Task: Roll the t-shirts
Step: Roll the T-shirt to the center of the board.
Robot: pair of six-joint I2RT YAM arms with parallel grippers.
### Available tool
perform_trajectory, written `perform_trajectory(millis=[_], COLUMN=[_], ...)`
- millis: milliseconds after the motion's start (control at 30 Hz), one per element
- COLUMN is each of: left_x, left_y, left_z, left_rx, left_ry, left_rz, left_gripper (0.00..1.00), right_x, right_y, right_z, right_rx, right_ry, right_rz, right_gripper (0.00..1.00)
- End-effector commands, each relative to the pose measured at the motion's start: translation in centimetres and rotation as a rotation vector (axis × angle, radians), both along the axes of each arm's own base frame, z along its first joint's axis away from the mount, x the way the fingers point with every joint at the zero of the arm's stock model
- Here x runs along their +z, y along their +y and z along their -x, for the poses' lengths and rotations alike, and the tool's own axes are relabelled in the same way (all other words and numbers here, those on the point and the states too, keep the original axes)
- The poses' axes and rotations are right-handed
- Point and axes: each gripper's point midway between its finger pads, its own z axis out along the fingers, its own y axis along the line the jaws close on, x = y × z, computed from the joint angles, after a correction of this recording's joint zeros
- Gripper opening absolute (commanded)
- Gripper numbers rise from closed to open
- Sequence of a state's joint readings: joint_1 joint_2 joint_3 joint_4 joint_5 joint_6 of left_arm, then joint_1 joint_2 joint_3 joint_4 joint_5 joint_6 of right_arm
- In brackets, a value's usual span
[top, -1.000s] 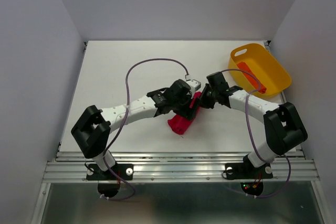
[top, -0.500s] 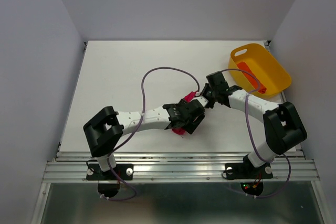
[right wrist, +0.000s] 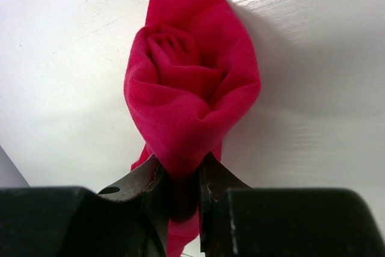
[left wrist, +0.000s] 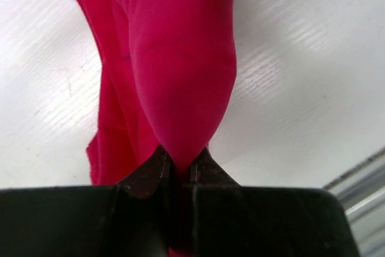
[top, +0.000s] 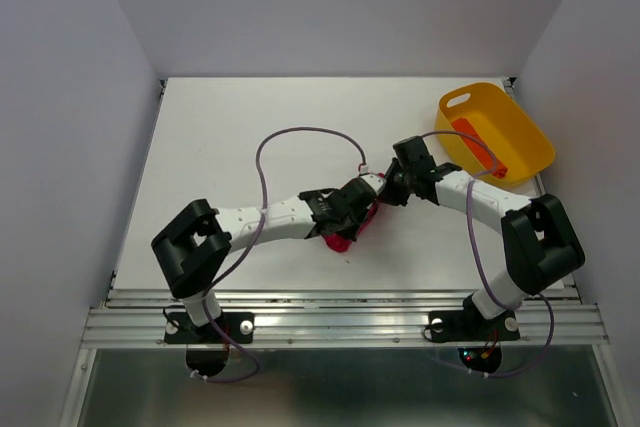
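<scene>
Pinching opposite ends of the rolled crimson t-shirt (right wrist: 189, 82), the left end effector (left wrist: 178, 159) and right end effector (right wrist: 180, 171) clamp narrowly on cloth, likely so it cannot unroll on the counter (top: 230, 137).

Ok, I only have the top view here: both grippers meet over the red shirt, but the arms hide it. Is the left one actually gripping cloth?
Observer: Yes. In the left wrist view the left gripper is shut on a fold of the crimson t-shirt.
Reviewer: And the right one?
Observer: The right gripper is shut on one end of it as well.
Reviewer: Does that end look rolled?
Observer: From the right wrist view, yes: the end shows spiral layers wound inside an outer wrap, like a rosebud.
</scene>
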State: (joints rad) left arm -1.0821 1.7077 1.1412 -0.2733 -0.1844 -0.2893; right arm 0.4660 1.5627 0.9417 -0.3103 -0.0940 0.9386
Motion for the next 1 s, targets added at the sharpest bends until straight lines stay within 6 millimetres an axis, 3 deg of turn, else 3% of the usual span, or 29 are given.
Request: perform_trajectory(millis=[0, 233, 267, 367, 500, 600, 633, 733, 800, 900, 967], left_x=[3.7, 3.0, 3.1, 1.9, 0.7, 0.4, 0.2, -0.5, -0.9, -0.7, -0.7], left_y=[-0.7, 0.2, -0.1, 0.2, 0.5, 1.0, 1.2, 1.4, 1.5, 1.7, 1.9], left_z=[-1.2, -0.4, 0.4, 0.9, 0.9, 0.7, 0.6, 0.6, 0.6, 0.5, 0.3], left_rx=[-0.040, -0.144, -0.172, -0.169, -0.152, -0.122, -0.116, -0.105, -0.099, -0.089, -0.079], left_ry=[0.095, 0.346, 0.400, 0.504, 0.602, 0.651, 0.658, 0.681, 0.692, 0.707, 0.704], left_rz=[0.284, 0.538, 0.588, 0.630, 0.696, 0.731, 0.730, 0.724, 0.724, 0.753, 0.757], left_gripper=[0.00, 0.00, 0.00, 0.00, 0.00, 0.00, 0.00, 0.00, 0.00, 0.00, 0.00], right_x=[1.1, 1.8, 2.0, 3.0, 4.6, 6.4, 6.7, 7.4, 7.4, 6.9, 6.7], right_y=[0.3, 0.3, 0.3, 0.1, -0.4, -0.8, -0.8, -0.8, -1.0, -1.5, -1.6], right_z=[-0.3, 0.0, 0.1, 0.2, 0.3, 0.3, 0.4, 0.7, 0.6, 0.8, 1.0], right_rx=[-0.008, 0.024, 0.029, 0.052, 0.076, 0.108, 0.123, 0.184, 0.198, 0.198, 0.202], right_ry=[-0.027, -0.050, -0.057, -0.091, -0.141, -0.196, -0.208, -0.235, -0.240, -0.229, -0.225], right_rz=[-0.010, -0.014, -0.015, -0.011, 0.014, 0.034, 0.039, 0.056, 0.080, 0.105, 0.110], right_gripper=[0.10, 0.41, 0.45, 0.50, 0.68, 0.69, 0.68, 0.44, 0.19, 0.01, 0.01])
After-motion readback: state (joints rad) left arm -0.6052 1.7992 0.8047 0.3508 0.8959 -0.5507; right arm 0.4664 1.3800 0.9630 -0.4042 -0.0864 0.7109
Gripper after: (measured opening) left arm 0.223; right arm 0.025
